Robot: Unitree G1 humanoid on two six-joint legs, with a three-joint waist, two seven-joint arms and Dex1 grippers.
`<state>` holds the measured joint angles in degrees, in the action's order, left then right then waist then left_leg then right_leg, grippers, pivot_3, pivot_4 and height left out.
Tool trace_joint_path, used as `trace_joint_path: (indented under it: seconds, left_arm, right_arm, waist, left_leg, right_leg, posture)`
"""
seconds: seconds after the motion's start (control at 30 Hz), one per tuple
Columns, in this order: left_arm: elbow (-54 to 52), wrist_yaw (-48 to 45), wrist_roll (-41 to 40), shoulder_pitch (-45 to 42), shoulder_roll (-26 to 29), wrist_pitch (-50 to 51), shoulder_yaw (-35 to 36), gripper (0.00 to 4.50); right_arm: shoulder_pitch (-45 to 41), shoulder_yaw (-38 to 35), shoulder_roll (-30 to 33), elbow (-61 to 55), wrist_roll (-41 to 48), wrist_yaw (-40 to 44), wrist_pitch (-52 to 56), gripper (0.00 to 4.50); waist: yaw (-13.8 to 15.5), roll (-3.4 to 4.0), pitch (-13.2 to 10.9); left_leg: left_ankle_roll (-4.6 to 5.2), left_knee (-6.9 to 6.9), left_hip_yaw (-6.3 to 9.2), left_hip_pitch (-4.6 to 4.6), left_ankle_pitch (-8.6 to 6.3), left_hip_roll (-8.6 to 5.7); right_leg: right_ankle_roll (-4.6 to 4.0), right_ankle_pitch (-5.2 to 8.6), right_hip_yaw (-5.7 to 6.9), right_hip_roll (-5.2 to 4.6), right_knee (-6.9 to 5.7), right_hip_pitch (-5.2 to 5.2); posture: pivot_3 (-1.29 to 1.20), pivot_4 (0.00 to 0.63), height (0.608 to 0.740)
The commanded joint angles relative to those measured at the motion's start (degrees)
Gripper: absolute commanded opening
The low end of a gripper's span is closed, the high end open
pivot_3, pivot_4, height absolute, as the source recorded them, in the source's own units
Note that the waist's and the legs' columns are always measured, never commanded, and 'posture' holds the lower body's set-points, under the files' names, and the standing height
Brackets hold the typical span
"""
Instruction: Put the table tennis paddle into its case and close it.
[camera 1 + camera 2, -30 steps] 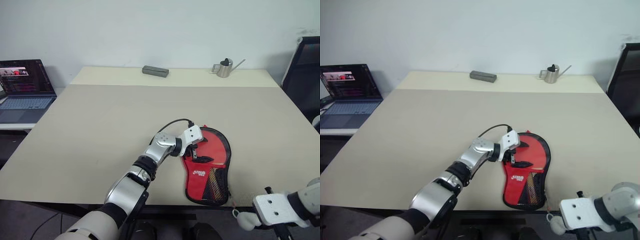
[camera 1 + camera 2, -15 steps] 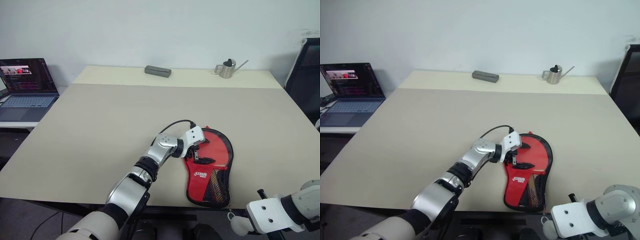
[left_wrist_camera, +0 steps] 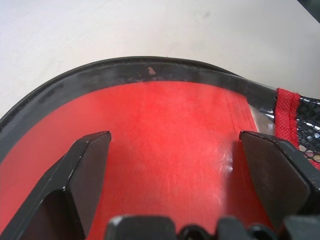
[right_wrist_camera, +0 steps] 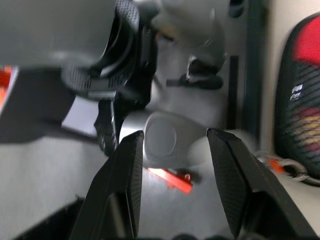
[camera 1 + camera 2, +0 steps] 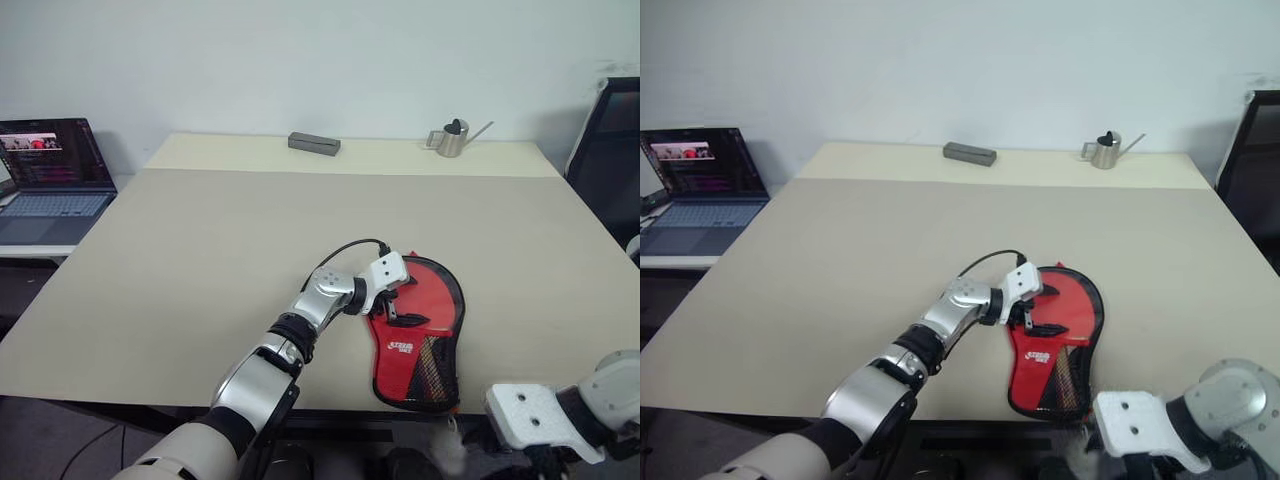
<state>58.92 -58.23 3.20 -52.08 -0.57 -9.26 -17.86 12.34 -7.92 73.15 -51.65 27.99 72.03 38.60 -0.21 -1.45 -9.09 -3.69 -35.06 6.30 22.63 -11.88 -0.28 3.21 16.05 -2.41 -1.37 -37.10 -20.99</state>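
Beige counter (image 5: 200, 250), red case (image 5: 425, 335) at 5 o'clock: soft, light; best gripped by rim. Left pincer (image 5: 397, 305) spread wide, pressing on it; right pincer (image 4: 172, 150) parted, empty.

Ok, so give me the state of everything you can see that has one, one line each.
case: lying flat at the table's near edge, zip unclear
charm: hanging off the table edge
left tool: open, fingers straddling the case's red face
right tool: open, at the charm
laptop: open, screen lit
watering can: upright
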Motion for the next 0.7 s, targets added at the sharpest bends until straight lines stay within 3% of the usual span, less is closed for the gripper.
trace_joint_path:
  seconds: [0.03,0.2,0.3,0.5,0.7]
  left_arm:
    - [4.2,-0.7,3.9,2.6,-0.1,1.5,-2.9,4.5]
    - [2.9,-2.2,2.5,2.5,-0.4,0.8,-1.8,4.5]
    - [-0.6,-5.7,0.9,2.8,1.0,0.1,-1.0,4.5]
    - [-18.7,-16.1,-6.6,7.0,6.5,4.4,1.3,4.5]
    - [-38.6,-13.5,-14.1,12.4,14.4,15.0,8.1,4.5]
  right_arm:
    - [-3.1,-4.3,-0.7,-1.8,7.0,-0.7,3.6,2.19]
    - [-11.9,-5.0,-3.8,5.4,11.9,-5.5,7.1,2.19]
    - [-15.4,-2.2,-5.2,10.8,7.1,-7.6,3.6,2.19]
    - [-19.7,1.3,-9.3,20.3,1.2,-8.9,-4.6,2.19]
    - [-28.3,3.5,-20.5,38.4,0.0,-8.4,-12.6,2.19]
  waist:
    - [0.0,0.01,0.0]
    - [0.0,0.03,0.0]
    - [0.0,0.02,0.0]
    - [-0.9,0.22,-0.1]
    - [-1.8,0.08,-0.8]
  left_leg:
    - [0.0,0.0,0.01,-0.01,0.0,0.0]
    - [0.0,0.01,0.01,0.02,0.0,-0.01]
    - [0.01,0.0,0.01,0.03,0.0,-0.02]
    - [0.01,0.13,-0.03,0.23,0.0,0.04]
    - [0.02,0.01,-0.04,0.17,0.02,0.03]
  right_leg:
    - [0.0,0.0,0.01,0.0,0.0,0.02]
    - [0.0,0.0,0.0,-0.01,0.03,0.01]
    - [0.0,-0.01,0.0,-0.02,0.02,-0.01]
    - [-0.12,0.05,-0.05,0.05,-0.11,-0.39]
    - [-0.15,0.06,-0.11,0.04,-0.42,-0.42]
  posture:
    - [0.0,0.15,0.74]
    - [0.0,0.15,0.74]
    - [0.0,0.15,0.74]
    - [0.0,0.15,0.74]
    - [0.0,0.15,0.74]
